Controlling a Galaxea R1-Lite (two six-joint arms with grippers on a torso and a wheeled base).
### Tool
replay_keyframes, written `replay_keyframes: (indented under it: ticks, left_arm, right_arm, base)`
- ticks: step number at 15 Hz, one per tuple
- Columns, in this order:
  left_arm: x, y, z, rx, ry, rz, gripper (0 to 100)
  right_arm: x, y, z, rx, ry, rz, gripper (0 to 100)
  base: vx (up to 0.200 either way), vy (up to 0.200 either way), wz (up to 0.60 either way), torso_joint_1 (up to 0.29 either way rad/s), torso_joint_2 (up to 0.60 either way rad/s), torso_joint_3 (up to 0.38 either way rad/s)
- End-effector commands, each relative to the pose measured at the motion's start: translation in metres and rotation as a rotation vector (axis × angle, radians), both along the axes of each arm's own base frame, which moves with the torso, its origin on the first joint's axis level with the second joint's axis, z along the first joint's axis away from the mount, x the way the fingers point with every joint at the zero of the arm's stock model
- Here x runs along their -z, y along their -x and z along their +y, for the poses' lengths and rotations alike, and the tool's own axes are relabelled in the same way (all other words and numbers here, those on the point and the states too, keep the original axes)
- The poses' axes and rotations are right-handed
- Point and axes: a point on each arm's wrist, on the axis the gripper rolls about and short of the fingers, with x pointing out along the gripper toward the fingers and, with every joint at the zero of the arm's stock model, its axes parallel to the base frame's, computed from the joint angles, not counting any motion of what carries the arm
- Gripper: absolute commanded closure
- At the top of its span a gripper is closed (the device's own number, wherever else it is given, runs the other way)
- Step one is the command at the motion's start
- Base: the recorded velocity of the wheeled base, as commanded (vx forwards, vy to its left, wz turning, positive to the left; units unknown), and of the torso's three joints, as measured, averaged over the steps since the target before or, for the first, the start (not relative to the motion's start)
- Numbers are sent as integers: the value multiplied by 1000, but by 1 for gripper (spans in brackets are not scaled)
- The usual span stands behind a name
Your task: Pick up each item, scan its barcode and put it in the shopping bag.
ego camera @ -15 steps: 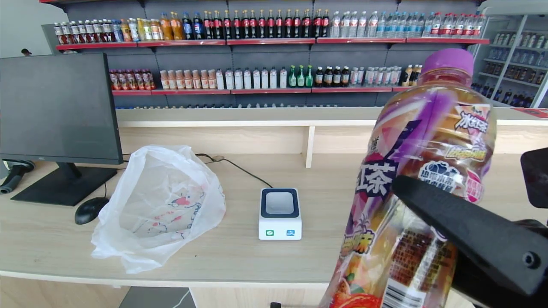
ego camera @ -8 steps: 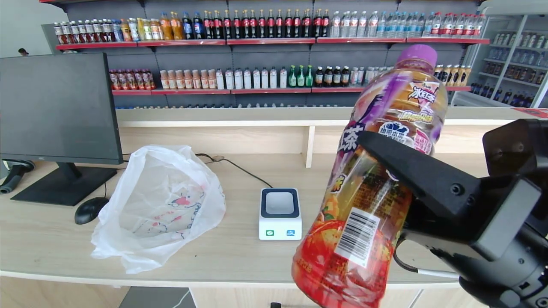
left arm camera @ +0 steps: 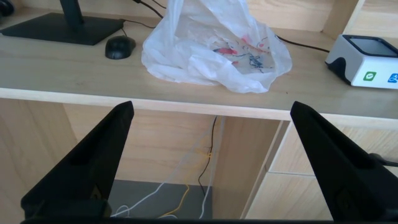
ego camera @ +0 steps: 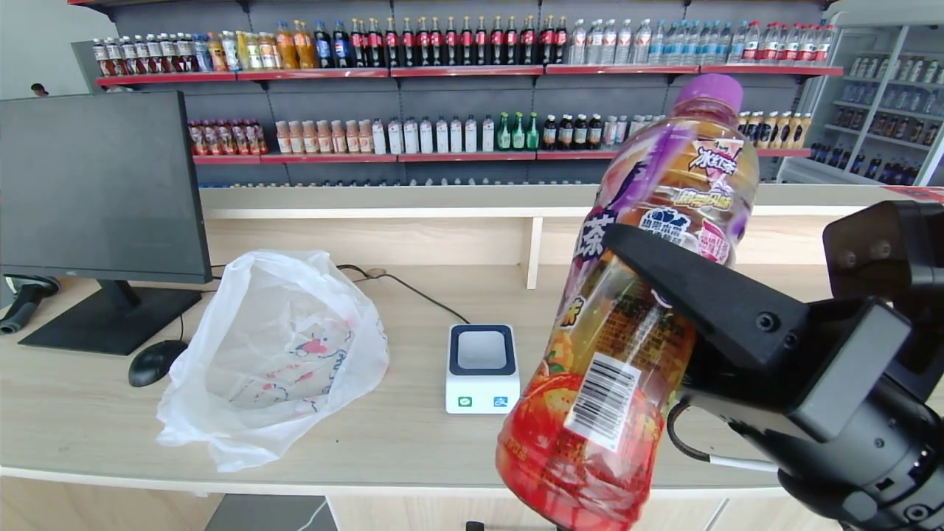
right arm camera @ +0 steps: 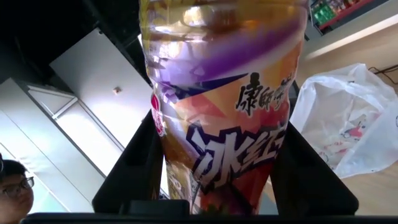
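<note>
Above the bench, the iced tea bottle sits slightly nearer the scanner than before. Right hand pinches it; left hand hangs spread.

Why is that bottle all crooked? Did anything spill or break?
The bottle leans because the right hand holds it tilted in the air, purple cap uppermost. The cap is on, and nothing looks spilled or broken. The shopping bag slumps on the counter, which is normal for a soft bag.
</note>
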Motion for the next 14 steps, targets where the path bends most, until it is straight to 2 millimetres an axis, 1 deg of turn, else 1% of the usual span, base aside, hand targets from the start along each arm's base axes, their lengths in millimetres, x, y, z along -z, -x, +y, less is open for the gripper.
replay_keyframes:
  ticks: [1, 11, 14]
  left_arm:
    - [0, 0, 0, -1, 0, -1, 0]
    - [0, 0, 0, 1, 0, -1, 0]
    - [0, 0, 0, 1, 0, -1, 0]
  right_arm:
    - [0, 0, 0, 1, 1, 1, 100]
    - [5, -1, -2, 25, 34, -12, 100]
    - [4, -5, -3, 56, 58, -54, 100]
  base:
    - [0, 0, 0, 0, 0, 0]
    - [0, 0, 0, 0, 0, 0]
    - [0, 0, 0, 0, 0, 0]
